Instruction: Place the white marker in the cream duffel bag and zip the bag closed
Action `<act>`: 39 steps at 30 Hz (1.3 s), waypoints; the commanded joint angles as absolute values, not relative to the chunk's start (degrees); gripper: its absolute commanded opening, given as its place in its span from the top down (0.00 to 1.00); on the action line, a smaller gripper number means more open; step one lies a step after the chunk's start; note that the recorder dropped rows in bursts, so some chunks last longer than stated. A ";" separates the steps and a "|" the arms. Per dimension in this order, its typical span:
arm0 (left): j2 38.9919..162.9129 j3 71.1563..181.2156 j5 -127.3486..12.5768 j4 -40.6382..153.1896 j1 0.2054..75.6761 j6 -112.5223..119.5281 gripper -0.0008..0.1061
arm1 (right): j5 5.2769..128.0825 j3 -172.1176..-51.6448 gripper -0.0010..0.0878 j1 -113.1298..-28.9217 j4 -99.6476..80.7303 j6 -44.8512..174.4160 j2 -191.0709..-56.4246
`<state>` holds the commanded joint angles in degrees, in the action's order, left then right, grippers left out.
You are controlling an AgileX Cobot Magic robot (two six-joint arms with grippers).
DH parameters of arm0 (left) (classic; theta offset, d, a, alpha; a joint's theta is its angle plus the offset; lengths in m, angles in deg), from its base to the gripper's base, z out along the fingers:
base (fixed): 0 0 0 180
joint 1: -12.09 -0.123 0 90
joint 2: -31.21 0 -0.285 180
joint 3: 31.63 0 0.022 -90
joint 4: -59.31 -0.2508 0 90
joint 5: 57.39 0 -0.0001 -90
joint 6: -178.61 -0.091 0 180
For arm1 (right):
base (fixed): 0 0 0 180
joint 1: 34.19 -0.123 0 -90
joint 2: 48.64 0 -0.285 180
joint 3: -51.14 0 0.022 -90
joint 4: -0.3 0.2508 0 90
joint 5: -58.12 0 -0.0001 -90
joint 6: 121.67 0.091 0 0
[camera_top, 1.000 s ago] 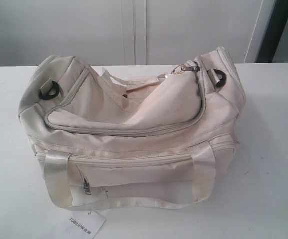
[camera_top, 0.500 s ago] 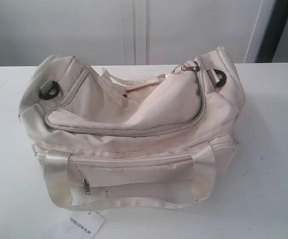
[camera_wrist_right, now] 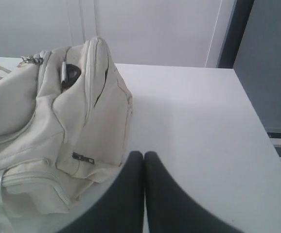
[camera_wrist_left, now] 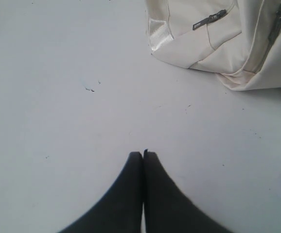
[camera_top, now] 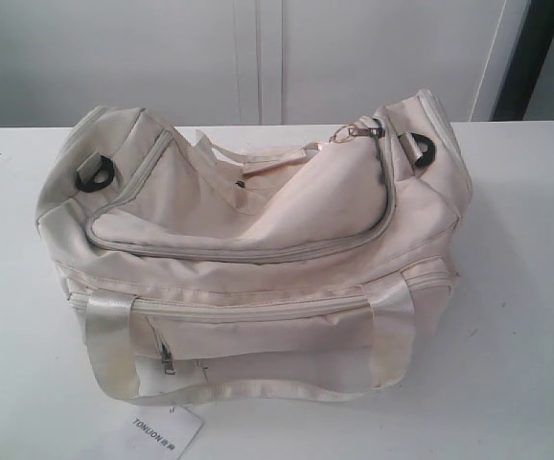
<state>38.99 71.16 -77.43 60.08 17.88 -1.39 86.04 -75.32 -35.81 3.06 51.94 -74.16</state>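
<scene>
The cream duffel bag [camera_top: 248,249] lies across the middle of the white table, its curved top zipper run shut with the metal pull [camera_top: 358,131] at the right end. One corner of the bag [camera_wrist_left: 213,43] shows in the left wrist view, and its right end [camera_wrist_right: 58,126] in the right wrist view. The white marker is out of view. My left gripper [camera_wrist_left: 143,154] is shut and empty over bare table, apart from the bag. With its black fingers pressed together and nothing between them, my right gripper [camera_wrist_right: 144,154] hovers beside the bag's end. Neither arm appears in the exterior view.
A white paper tag [camera_top: 167,433] with printed text lies at the table's front edge below the bag. The table's right edge [camera_wrist_right: 250,107] drops off beside a dark panel. White cabinet doors [camera_top: 258,57] stand behind the table.
</scene>
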 joint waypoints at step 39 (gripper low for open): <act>38.99 71.16 -77.43 60.08 17.88 -1.39 0.99 | 74.03 -64.17 0.99 -35.81 -1.82 54.35 -73.59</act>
